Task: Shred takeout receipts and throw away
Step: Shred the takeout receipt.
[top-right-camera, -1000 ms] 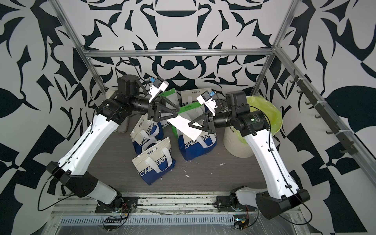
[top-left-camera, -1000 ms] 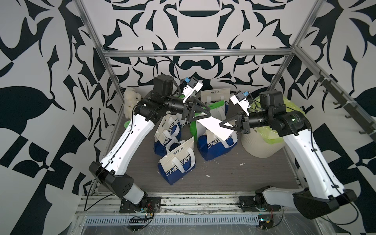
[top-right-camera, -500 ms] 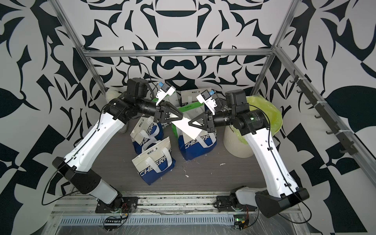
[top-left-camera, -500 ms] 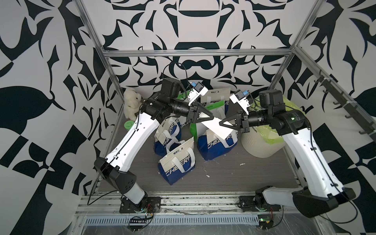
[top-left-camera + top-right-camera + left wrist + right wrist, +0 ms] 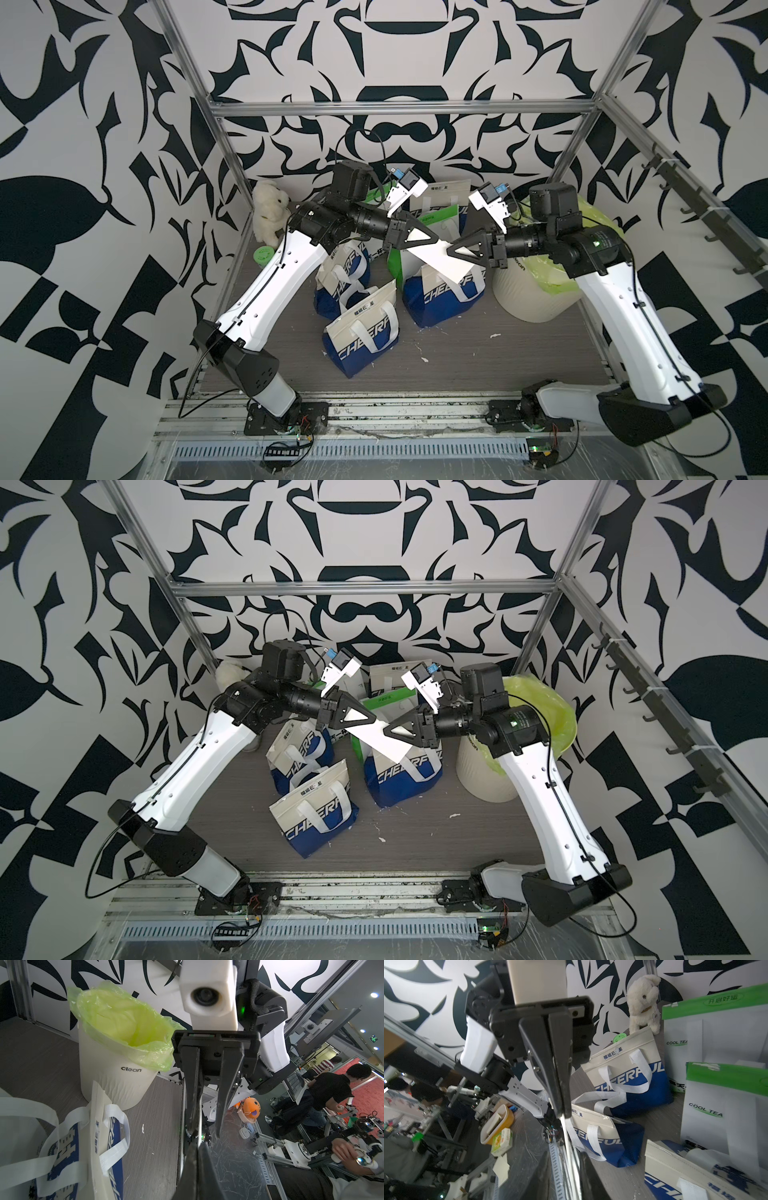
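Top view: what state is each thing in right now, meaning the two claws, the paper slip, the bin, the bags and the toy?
left gripper: shut on one end of the receipt.
right gripper: open, jaws either side of the receipt.
receipt: untorn, held off the table above the bags.
bin: upright, lined with a green bag.
front blue-and-white bag: standing upright.
plush toy: upright in the far corner.
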